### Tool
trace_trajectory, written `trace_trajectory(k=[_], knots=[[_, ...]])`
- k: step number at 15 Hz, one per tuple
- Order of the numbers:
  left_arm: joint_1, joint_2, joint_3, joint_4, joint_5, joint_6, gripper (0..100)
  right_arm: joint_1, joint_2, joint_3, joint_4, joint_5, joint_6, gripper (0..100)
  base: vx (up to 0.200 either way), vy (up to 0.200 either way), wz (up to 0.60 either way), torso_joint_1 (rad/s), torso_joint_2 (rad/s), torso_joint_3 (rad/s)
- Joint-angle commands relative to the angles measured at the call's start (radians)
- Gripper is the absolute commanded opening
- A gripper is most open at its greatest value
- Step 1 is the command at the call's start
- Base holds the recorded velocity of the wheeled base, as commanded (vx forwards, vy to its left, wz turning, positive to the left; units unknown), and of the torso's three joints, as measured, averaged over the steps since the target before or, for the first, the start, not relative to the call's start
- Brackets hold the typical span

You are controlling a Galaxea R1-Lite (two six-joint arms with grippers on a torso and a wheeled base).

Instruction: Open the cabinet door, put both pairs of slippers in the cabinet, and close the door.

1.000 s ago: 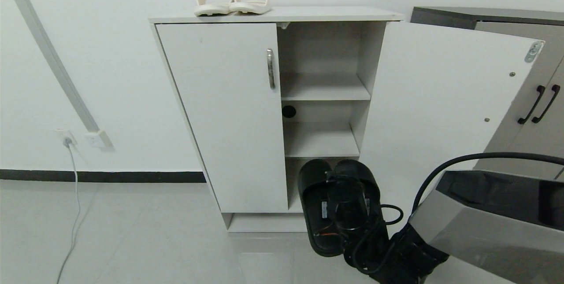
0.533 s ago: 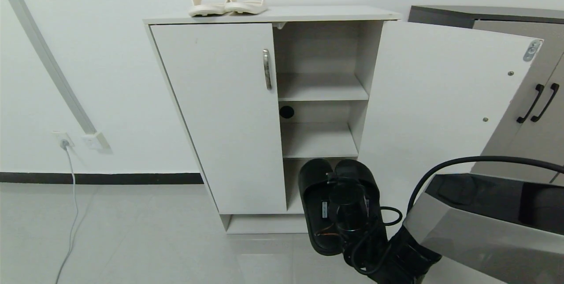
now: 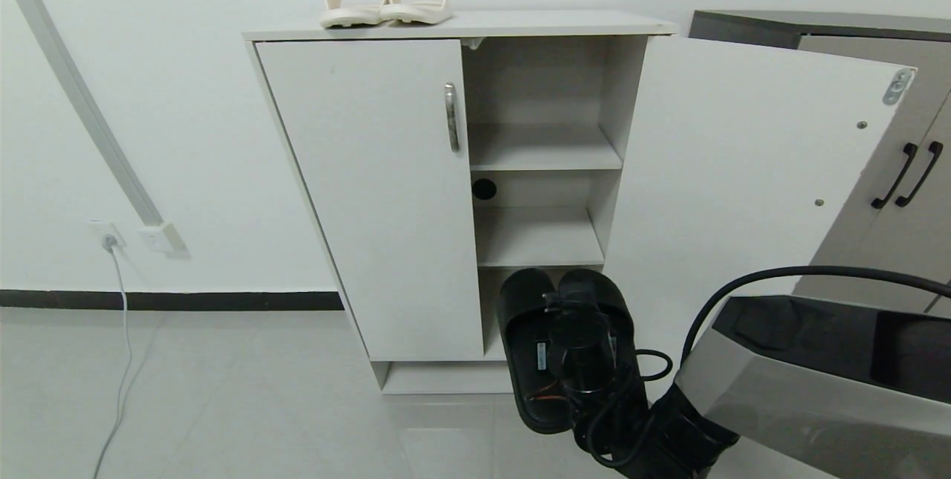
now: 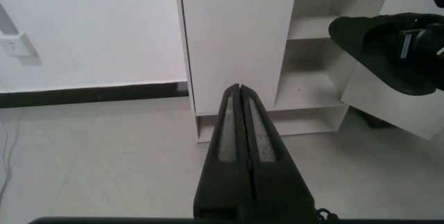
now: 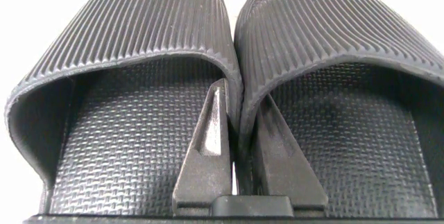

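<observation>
My right gripper (image 3: pixel 578 330) is shut on the pair of black slippers (image 3: pixel 529 330), held side by side in the air in front of the cabinet's lowest compartment. In the right wrist view its fingers (image 5: pixel 211 148) pinch the two inner strap edges of the black slippers (image 5: pixel 139 78) together. The white cabinet (image 3: pixel 371 189) has its right door (image 3: pixel 743 174) swung wide open and its left door shut. A pair of cream slippers (image 3: pixel 386 0) rests on the cabinet top. My left gripper (image 4: pixel 240 96) is shut and empty, low over the floor facing the cabinet (image 4: pixel 236 37), with the black slippers (image 4: pixel 388 50) off to one side.
Three bare shelves (image 3: pixel 539 238) show in the open right half. A grey cabinet (image 3: pixel 899 152) with black handles stands behind the open door. A wall socket (image 3: pixel 110 235) with a cable hanging to the floor is on the left wall. Tiled floor (image 3: pixel 223 397) lies before the cabinet.
The head camera shifted slightly, so the cabinet sits a little further left. The right gripper and the black slippers moved a little left and toward the lowest compartment.
</observation>
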Motion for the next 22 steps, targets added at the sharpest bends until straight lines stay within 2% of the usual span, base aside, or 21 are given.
trace_trajectory(k=[1,6,18,19,22], knots=[[0.000,0.001,0.000,0.000,0.000,0.000,0,0.000,0.004,-0.003,-0.001,0.001,0.000,0,0.000,0.000,0.00,0.000,0.00,0.000],[0.000,0.001,0.000,0.000,0.000,0.000,0,0.000,0.017,-0.016,-0.001,0.005,0.000,0,0.000,0.000,0.00,0.000,0.00,-0.021],[0.000,0.001,0.000,0.000,0.000,0.000,0,-0.023,0.133,-0.123,-0.031,0.005,-0.006,0,0.000,0.000,0.00,0.004,0.00,-0.186],[0.000,0.001,0.000,0.000,0.000,0.000,0,-0.024,0.142,-0.128,-0.057,0.003,-0.012,0,0.000,0.000,0.00,0.002,0.00,-0.100],[0.000,0.001,0.000,0.000,0.006,0.000,0,-0.044,0.202,-0.125,-0.390,0.005,-0.224,0,0.000,0.000,0.00,0.000,0.00,0.000]])
